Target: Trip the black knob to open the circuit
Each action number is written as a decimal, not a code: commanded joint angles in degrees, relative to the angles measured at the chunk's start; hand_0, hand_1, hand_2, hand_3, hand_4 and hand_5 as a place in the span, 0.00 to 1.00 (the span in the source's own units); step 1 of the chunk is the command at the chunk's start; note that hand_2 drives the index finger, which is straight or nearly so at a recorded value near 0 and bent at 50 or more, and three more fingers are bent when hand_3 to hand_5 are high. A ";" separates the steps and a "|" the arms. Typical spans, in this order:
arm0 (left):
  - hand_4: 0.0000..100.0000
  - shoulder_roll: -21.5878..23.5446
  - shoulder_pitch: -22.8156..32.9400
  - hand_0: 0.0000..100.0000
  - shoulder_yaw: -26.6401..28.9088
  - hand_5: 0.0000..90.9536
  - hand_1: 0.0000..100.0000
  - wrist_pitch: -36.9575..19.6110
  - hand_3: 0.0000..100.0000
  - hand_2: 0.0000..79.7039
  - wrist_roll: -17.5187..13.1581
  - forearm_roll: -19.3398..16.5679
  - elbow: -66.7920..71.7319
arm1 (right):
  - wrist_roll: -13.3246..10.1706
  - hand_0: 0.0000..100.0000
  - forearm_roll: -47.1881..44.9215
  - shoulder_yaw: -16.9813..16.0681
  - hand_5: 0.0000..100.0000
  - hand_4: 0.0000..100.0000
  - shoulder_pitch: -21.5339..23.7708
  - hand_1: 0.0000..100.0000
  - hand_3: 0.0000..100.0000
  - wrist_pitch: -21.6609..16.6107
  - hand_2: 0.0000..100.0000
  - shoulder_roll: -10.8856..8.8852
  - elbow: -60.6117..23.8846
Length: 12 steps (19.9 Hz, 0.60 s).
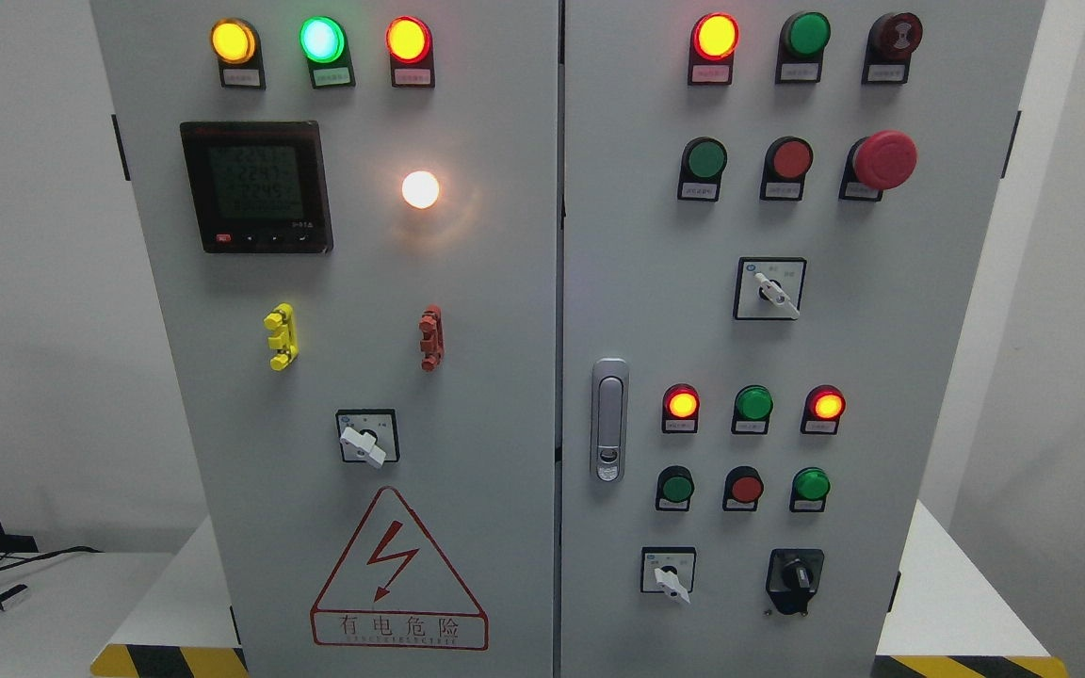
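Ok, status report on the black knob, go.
Both hands out of view. Black knob at lower right of the right door, untouched. White-handled switch beside it on the left. Nothing blocking the knob.

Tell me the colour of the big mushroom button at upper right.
Red button, clearest in the head view.
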 commanded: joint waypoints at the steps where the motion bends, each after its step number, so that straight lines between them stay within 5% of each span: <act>1: 0.00 0.03 0.00 0.12 0.00 0.00 0.39 0.02 0.00 0.00 -0.04 -1.76 0.00 | -0.12 0.29 0.40 -0.32 0.94 1.00 -5.31 0.61 1.00 1.19 0.45 -1.51 -0.15; 12: 0.00 0.03 0.00 0.12 0.00 0.00 0.39 0.02 0.00 0.00 -0.04 -1.76 0.00 | -2.67 0.31 2.07 4.95 0.94 1.00 -8.74 0.61 1.00 3.65 0.45 -0.72 1.61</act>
